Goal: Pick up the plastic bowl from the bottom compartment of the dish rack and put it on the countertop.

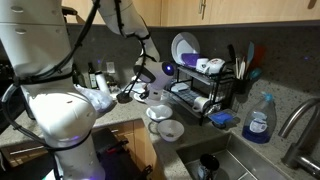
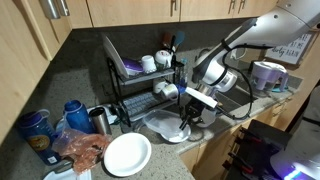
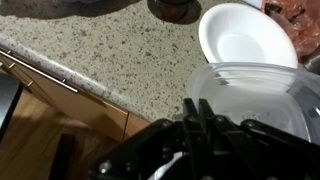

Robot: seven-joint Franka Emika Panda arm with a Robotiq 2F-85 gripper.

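Note:
The black wire dish rack [image 1: 205, 92] [image 2: 140, 85] stands on the speckled countertop [image 2: 95, 100] [image 3: 90, 55] with plates and cups on it. The clear plastic bowl [image 2: 168, 128] [image 1: 160, 113] [image 3: 255, 95] is outside the rack, low over the countertop near its front edge; I cannot tell if it rests on the stone. My gripper [image 2: 187, 112] [image 1: 150, 97] [image 3: 195, 112] is right over the bowl's near rim. Its two fingers are pressed together with the rim pinched between them.
A white plate [image 2: 127, 154] [image 3: 240, 35] lies next to the bowl. Blue containers [image 2: 36, 128] and a metal cup [image 2: 100, 120] stand beyond it. The steel sink [image 1: 245, 160], a faucet [image 1: 296, 118] and a blue soap bottle [image 1: 259, 120] are beside the rack. Another small bowl [image 1: 171, 129] sits near the counter's edge.

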